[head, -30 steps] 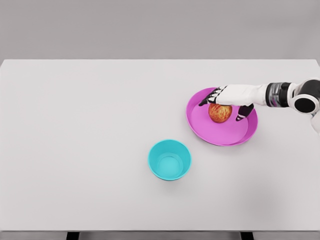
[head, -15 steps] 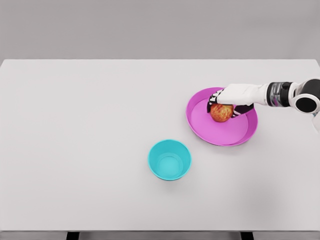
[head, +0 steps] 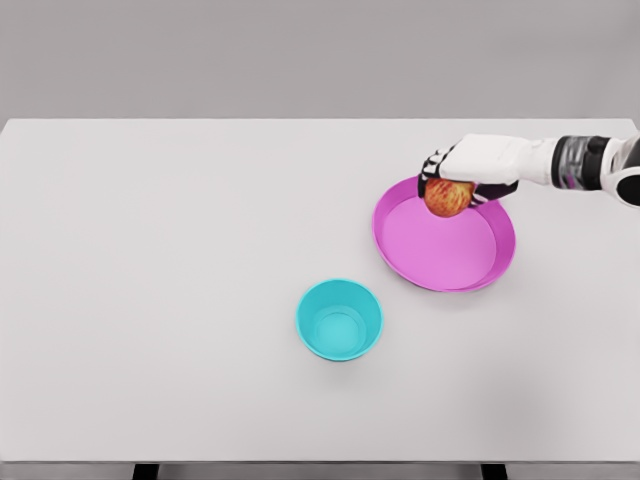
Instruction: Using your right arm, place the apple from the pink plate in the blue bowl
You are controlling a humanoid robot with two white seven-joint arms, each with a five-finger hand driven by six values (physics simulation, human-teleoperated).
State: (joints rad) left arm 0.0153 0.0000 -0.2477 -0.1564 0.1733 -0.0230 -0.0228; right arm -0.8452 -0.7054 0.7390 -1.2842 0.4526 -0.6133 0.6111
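One hand: right hand (head: 478,165) at 2 o'clock, fingers curled round the apple (head: 448,196)
Apple: in the grasp, above the pink plate's (head: 445,265) far rim
Blue bowl (head: 339,319): at 7 o'clock from the plate, apart
Surface: white table (head: 150,280)

The right hand (head: 470,170) has its fingers (head: 436,166) curled around the apple (head: 448,197) above the pink plate's (head: 440,262) far rim, right of the bench's (head: 160,260) middle; the blue bowl (head: 339,320) sits mid-bench.
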